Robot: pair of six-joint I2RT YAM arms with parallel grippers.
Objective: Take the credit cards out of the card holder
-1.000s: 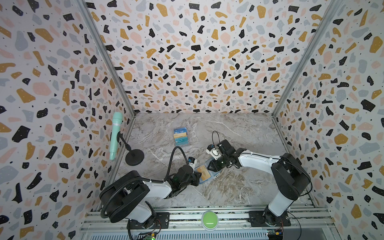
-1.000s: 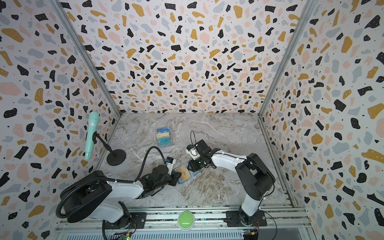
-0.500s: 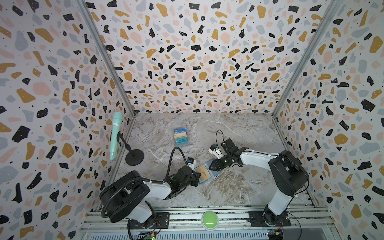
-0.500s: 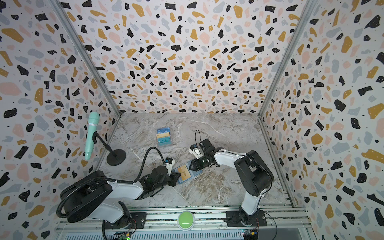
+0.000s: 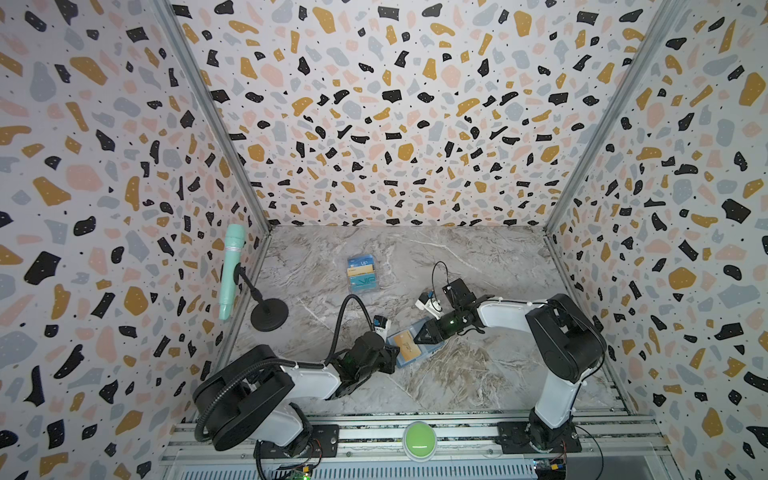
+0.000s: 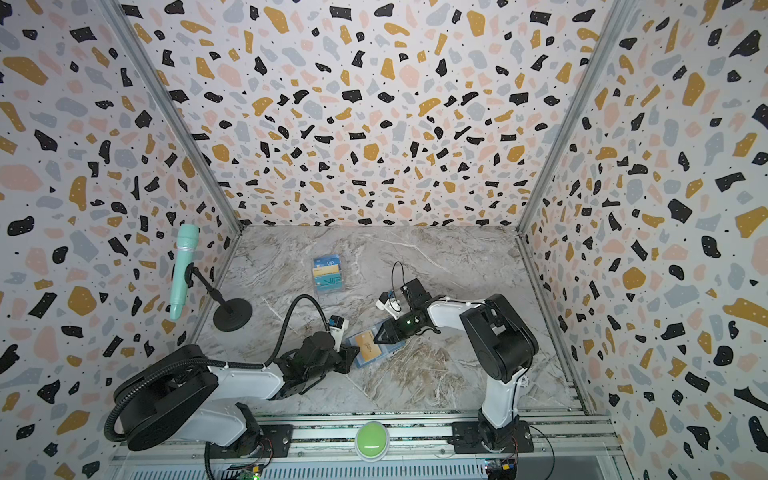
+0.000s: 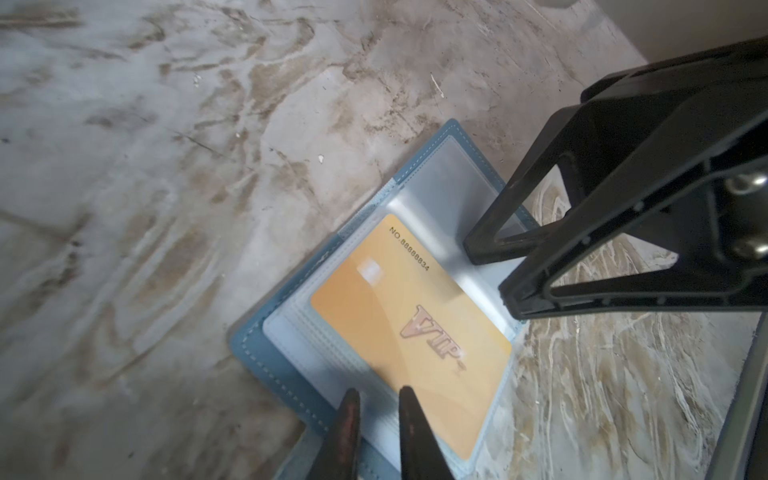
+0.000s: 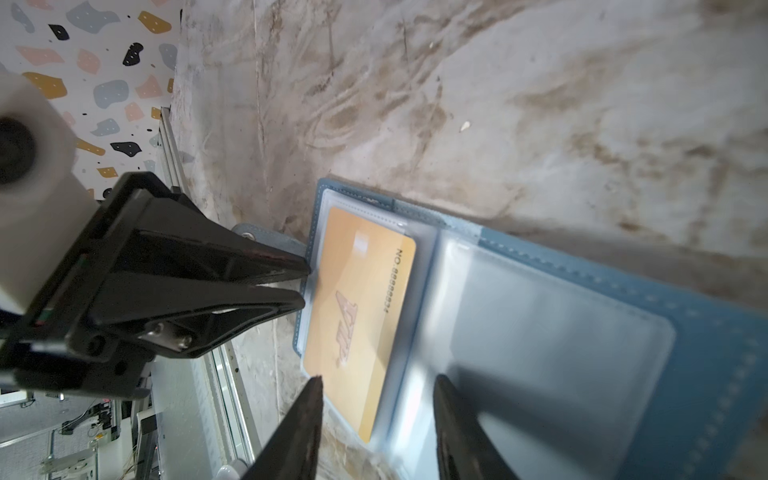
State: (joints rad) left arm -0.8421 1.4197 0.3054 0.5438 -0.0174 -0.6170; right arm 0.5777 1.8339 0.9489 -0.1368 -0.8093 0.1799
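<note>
The slate-blue card holder (image 5: 411, 362) (image 6: 376, 362) lies open on the marble floor, near the front middle in both top views. A golden-yellow credit card (image 7: 415, 324) (image 8: 361, 291) sits in one clear inner pocket; the facing pocket looks empty. My left gripper (image 5: 392, 353) (image 7: 376, 392) is slightly open over the holder's edge at the card's outer side. My right gripper (image 5: 419, 336) (image 8: 378, 378) is open, one finger outside the card's end and the other over the clear sleeve. The holder's snap tab (image 8: 253, 232) pokes out beneath the left fingers.
A clear tiered rack (image 5: 361, 272) holding blue and gold cards stands behind the holder. A mint microphone (image 5: 230, 274) on a black round-based stand (image 5: 269, 314) is at the left wall. A green button (image 5: 419, 434) sits on the front rail. Patterned walls enclose three sides.
My right gripper has stayed over the open holder, and its jaws have spread wider. The left gripper has stayed slightly open in the same place.
</note>
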